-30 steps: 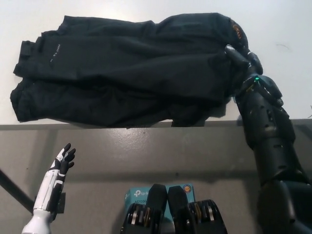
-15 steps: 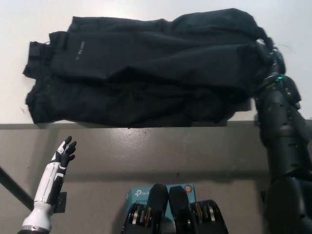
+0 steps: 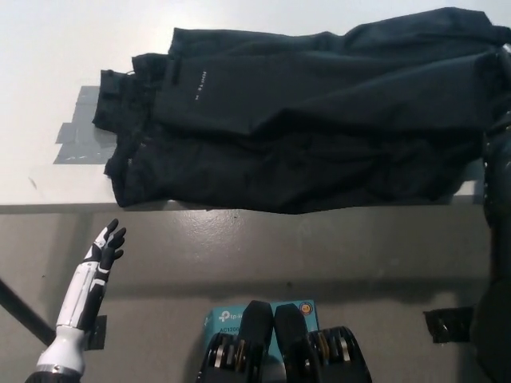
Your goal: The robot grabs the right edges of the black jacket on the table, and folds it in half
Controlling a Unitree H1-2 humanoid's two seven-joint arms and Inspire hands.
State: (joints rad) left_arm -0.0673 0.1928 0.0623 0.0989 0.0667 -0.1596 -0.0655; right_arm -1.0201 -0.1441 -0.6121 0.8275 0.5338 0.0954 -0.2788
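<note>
The black jacket (image 3: 311, 120) lies spread across the white desk (image 3: 56, 48), its near hem running along the desk's front edge and slightly overhanging it. The cloth looks thin and matte, soft enough to settle in long shallow creases that run across its width; a small pale print shows on the upper layer toward the jacket's left end. That left end is bunched into stepped layers, and just beyond it grey tape patches (image 3: 80, 128) sit on the desk, probably marking where the garment is meant to lie.

The black right arm (image 3: 497, 231) rises at the jacket's right end, where the edges to be grabbed are. Its hand is out of sight past the picture's border, so I cannot tell whether the fingers are clamped on the cloth or apart. The arm stands close against that end, which suits a grip there before the fold.

The white left hand (image 3: 105, 243) rests below the desk's front edge, well apart from the jacket, fingers apart and holding nothing. The jacket lies full width, so the fold looks not yet made.
</note>
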